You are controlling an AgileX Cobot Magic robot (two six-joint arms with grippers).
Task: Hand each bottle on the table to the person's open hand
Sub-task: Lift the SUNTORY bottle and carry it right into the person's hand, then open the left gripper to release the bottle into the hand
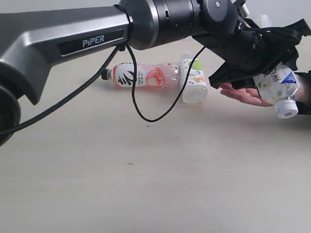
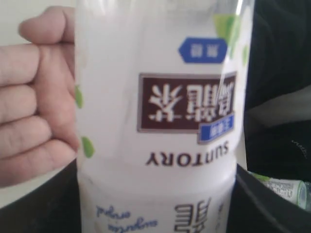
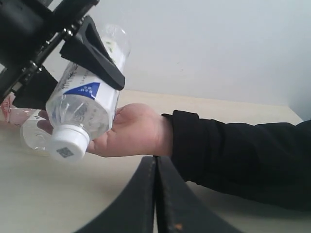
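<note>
Table (image 1: pixel 160 184): pale wood grain, bare in the foreground apart from a few dark specks.
Right gripper (image 3: pixel 155 165): seen only in its own wrist view; jaws pressed together with nothing between them, well above the table, near the sleeve.
Left arm (image 1: pixel 73 43): grey, marked PiPER, reaches across the exterior view from left to right.
Cable (image 1: pixel 146 114): black loop hanging below the arm, in front of the lying bottles.
Left gripper (image 1: pixel 262 59): jaws spread wide and clamped on the body of the held bottle.
Held bottle (image 1: pixel 278 86): clear, white label with blue marks, off the table, tilted with its white cap (image 1: pixel 286 110) lowest. It hangs over the palm; contact with the palm cannot be told.
Hand (image 1: pixel 245 93): bare, palm up, at the right side of the table, under the held bottle.
Sleeve (image 3: pixel 233 155): black, cuff at the wrist.
Green bottle (image 1: pixel 194 80): lies on its side on the table, one end toward the exterior camera, near the fingertips of the hand.
Pink bottle (image 1: pixel 146 75): lies on its side, black cap pointing left, other end touching or just beside the green bottle.
</note>
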